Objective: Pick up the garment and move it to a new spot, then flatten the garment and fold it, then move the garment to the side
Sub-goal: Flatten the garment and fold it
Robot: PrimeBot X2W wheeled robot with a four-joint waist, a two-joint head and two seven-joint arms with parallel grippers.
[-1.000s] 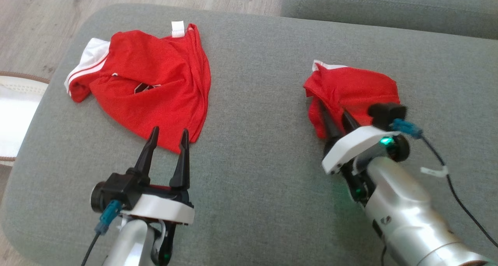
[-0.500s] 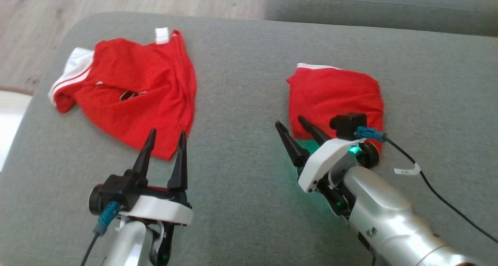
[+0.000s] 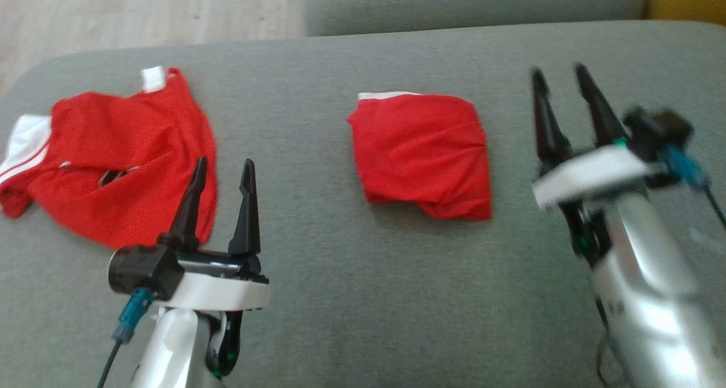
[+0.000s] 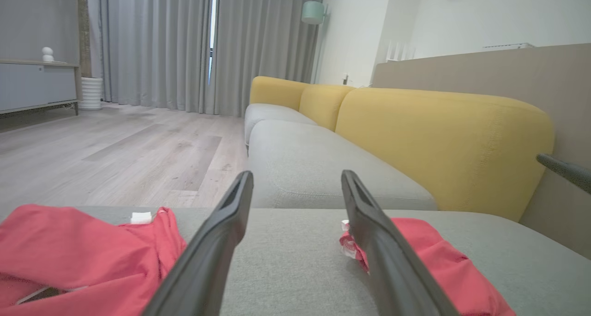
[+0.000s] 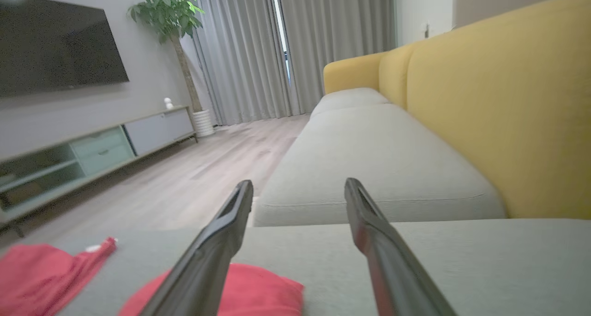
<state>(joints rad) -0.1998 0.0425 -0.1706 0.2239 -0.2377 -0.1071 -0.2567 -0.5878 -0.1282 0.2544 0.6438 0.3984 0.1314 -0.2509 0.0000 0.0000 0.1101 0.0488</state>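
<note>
A folded red garment (image 3: 422,150) with a white edge lies flat in the middle of the grey seat cushion (image 3: 363,297); it also shows in the wrist views (image 4: 429,246) (image 5: 258,288). A second red garment (image 3: 119,161) with white trim lies rumpled at the left (image 4: 83,251) (image 5: 41,270). My right gripper (image 3: 558,71) (image 5: 299,183) is open and empty, raised to the right of the folded garment and blurred. My left gripper (image 3: 224,164) (image 4: 296,175) is open and empty, its fingertips at the near right edge of the rumpled garment.
A yellow sofa backrest (image 4: 443,136) runs along the cushion's far right side. Another grey seat (image 3: 471,2) adjoins beyond it. Wooden floor (image 3: 142,13) lies off the cushion's far left edge, with a low TV cabinet (image 5: 92,145) across the room.
My right gripper opened and let go of the folded garment, then drew back and swung up to the right. The head camera turned, shifting the whole picture left. The left gripper stayed open.
</note>
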